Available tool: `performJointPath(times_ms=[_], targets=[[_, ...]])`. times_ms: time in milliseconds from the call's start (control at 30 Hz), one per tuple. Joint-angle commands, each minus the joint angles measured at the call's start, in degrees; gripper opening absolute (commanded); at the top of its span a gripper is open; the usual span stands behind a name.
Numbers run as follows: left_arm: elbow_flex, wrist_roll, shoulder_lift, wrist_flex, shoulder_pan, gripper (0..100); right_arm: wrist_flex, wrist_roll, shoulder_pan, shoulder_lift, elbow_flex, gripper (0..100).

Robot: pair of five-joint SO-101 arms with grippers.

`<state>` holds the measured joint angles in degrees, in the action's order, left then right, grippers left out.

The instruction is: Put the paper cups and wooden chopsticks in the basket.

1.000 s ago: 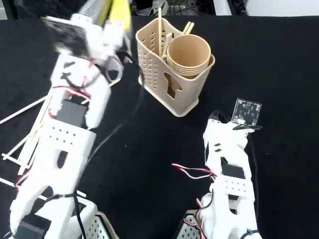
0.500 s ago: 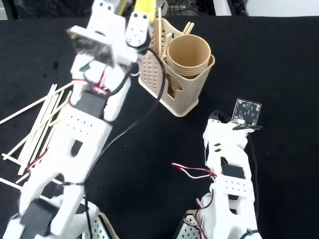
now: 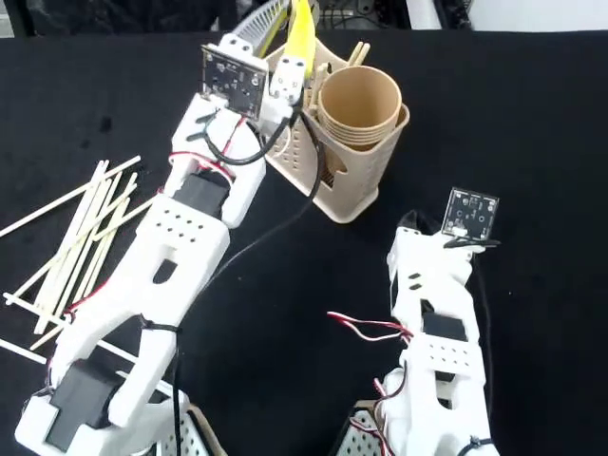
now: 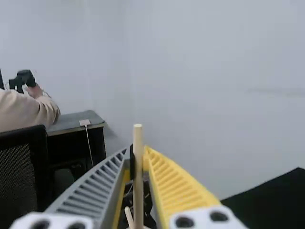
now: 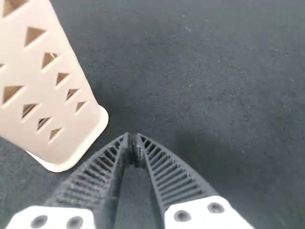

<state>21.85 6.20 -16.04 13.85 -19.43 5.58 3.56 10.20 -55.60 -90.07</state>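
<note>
Black cloth covered the table in the high view, and the beige, perforated basket stood toward its far edge. A stack of paper cups sat inside it, with a few chopstick ends rising behind the cups. The left hand hung directly over the basket's far corner. Loose chopsticks lay scattered in a pale fan beside the left arm, well apart from the basket. The right hand sat low on the near side of the basket.

From the left wrist view, the left hand was clenched on one wooden chopstick, a plain, pale round stick standing upright between the grey and yellow fingers, its blunt end poking out past the tips against a white wall.

From the right wrist view, the right hand was clenched on nothing, its tips meeting just beside the basket's bottom corner, whose wall showed rows of triangular cut-outs.
</note>
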Motion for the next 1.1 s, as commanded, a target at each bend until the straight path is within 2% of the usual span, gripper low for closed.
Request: performJointPath(times_ms=[0,100,200,300,500,633,733,900,967,1067], targets=[[3.6,0.1,-4.4,0.5,0.0,5,-1.2,-0.2,-2.0,-1.3,0.2,1.3],[5.4,-4.8,-7.0,-4.1,0.0,12,-1.2,-0.3,-3.1,-1.3,-0.4,1.3],[3.0,-11.1,-9.7,-14.1,1.2,13,-1.2,-0.3,-3.2,-1.3,-0.5,1.3],[-2.4,-14.4,-10.6,-22.7,2.3,13,-1.2,-0.3,-3.2,-1.3,-0.5,1.3],[-11.3,-17.2,-11.4,-34.7,5.4,13,-1.2,-0.3,-3.2,-1.3,-0.5,1.3],[-18.3,-17.2,-11.4,-47.5,9.9,13,-1.1,-0.3,-3.1,-1.3,-0.5,1.3],[-23.7,-16.5,-11.3,-59.1,15.4,13,-1.1,-0.3,-3.1,-1.3,-0.5,1.3],[-28.6,-8.0,-10.6,-77.5,26.4,25,-1.1,-0.3,-3.2,-1.3,-0.5,1.3],[-27.1,-5.2,-10.6,-82.9,29.1,28,-1.1,-0.3,-3.2,-1.3,-0.5,1.3],[-21.3,2.6,-10.6,-86.8,31.5,31,-1.1,-0.3,-3.2,-1.3,-0.5,1.3]])
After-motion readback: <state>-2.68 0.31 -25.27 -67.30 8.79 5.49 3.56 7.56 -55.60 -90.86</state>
